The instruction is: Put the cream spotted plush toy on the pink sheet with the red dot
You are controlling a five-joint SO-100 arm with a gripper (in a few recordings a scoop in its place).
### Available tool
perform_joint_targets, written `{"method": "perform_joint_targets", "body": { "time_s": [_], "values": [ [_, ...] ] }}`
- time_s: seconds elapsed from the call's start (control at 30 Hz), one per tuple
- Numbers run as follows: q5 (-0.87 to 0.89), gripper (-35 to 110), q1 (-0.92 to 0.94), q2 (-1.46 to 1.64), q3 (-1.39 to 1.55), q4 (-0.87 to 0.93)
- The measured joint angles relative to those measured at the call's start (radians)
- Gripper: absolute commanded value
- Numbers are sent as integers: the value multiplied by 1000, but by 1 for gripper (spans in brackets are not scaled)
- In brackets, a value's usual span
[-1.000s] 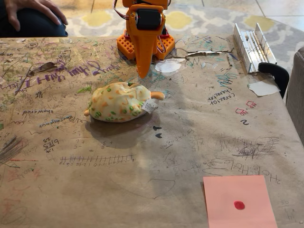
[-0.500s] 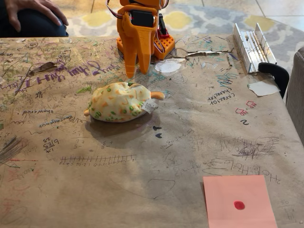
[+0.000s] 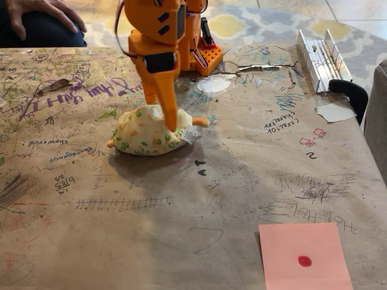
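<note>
The fixed view looks down across the table [image 3: 181,211] from its near edge, facing the arm [image 3: 163,36].

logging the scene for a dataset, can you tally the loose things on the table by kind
Cream spotted rounded plush toy: 1
Salmon-pink square paper sheet with a red dot: 1
White paper scraps: 2
Silver metal slotted channel: 1
Total: 5

Brown scribbled paper [image 3: 181,199] covers the table. Upper right lies a slotted metal channel [image 3: 319,57], a black clamp [image 3: 352,93] beside it — white paper scraps [image 3: 334,112] nearby (another near centre top). A person's hand [image 3: 42,12] rests upper left.
</note>
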Motion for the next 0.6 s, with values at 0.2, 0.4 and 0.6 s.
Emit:
{"method": "perform_joint_targets", "body": {
  "time_s": [0.2,0.4,0.6],
  "values": [
    [-29,46,55,-198,-115,-6],
    [-92,42,64,-428,-301,6],
    [-121,0,46,-451,-354,15]
  ]
}}
